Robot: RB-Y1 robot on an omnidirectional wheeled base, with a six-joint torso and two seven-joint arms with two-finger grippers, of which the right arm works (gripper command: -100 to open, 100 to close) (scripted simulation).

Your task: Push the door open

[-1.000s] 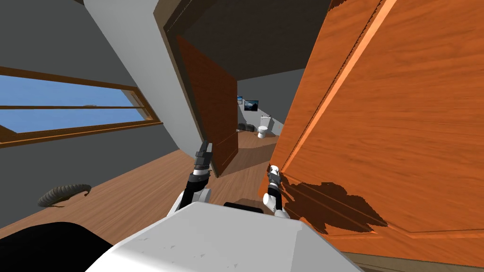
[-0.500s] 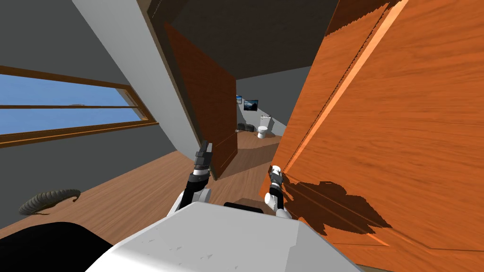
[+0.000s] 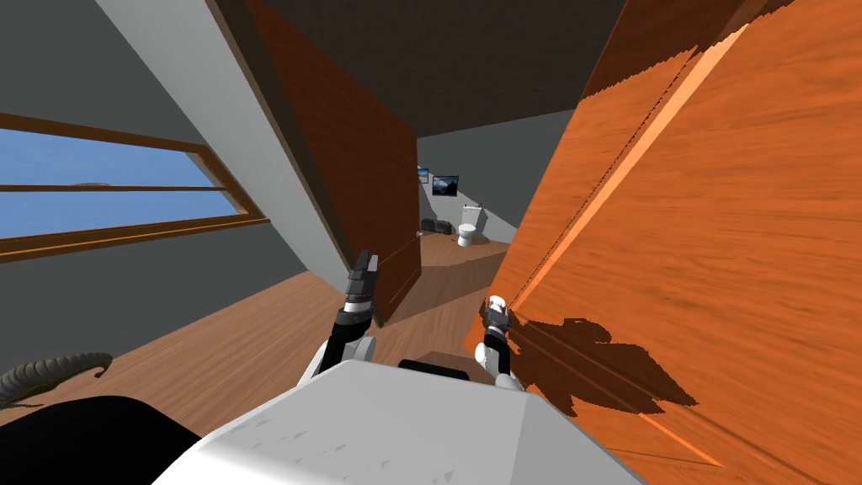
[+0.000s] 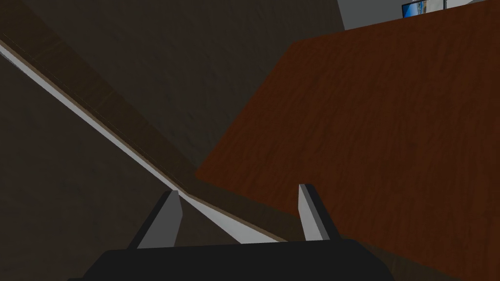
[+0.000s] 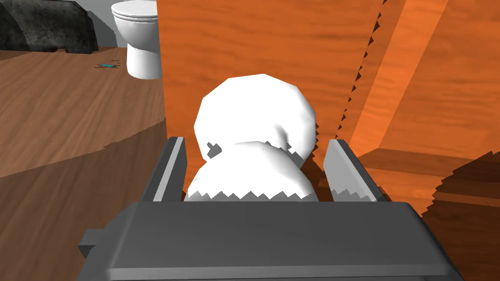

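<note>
A big orange wooden door (image 3: 715, 253) stands close on my right. Its white round knob (image 5: 254, 112) lies between the fingers of my right gripper (image 5: 254, 156), which stand open on either side of it without pressing it. In the head view that right gripper (image 3: 495, 310) is at the door's near edge, low down. A darker brown wooden panel (image 3: 362, 168) stands on the left of the gap. My left gripper (image 3: 364, 257) is held up in front of it, open and empty, its fingers (image 4: 171, 214) pointing at the brown panel (image 4: 381, 122) and a pale frame edge.
Between the two panels a passage with a wooden floor leads to a room with a white toilet (image 3: 468, 233) and a dark grey object (image 3: 436, 226). A window (image 3: 109, 194) is on the left wall. A dark curved thing (image 3: 50, 370) lies on the floor at left.
The whole head view has shifted: I have moved forward, and both panels stand closer and steeper. The curved thing has slid towards the left edge. My right gripper stays at the knob.
</note>
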